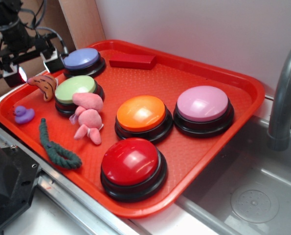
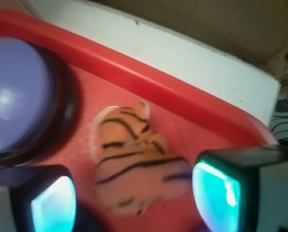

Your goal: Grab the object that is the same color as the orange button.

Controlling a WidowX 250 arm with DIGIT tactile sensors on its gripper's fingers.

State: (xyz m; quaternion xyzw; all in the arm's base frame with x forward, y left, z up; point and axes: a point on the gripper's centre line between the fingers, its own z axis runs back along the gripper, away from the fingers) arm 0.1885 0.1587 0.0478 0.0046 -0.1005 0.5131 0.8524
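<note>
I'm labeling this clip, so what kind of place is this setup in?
Probably a toy kitchen test bench: a red tray of dome buttons, such as the orange button, and small toys sits beside a grey sink with a faucet, against a plain wall.

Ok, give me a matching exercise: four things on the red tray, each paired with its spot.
Things:
1. glossy orange dome button
2. small purple toy duck
3. dark red rectangular block
4. striped orange crescent plush toy

Places:
A. at the tray's back rim
B. between the gripper fingers
C. middle of the tray
D. near the tray's left rim, beside the green rope

Pairs: 1-C, 2-D, 3-A, 4-B
</note>
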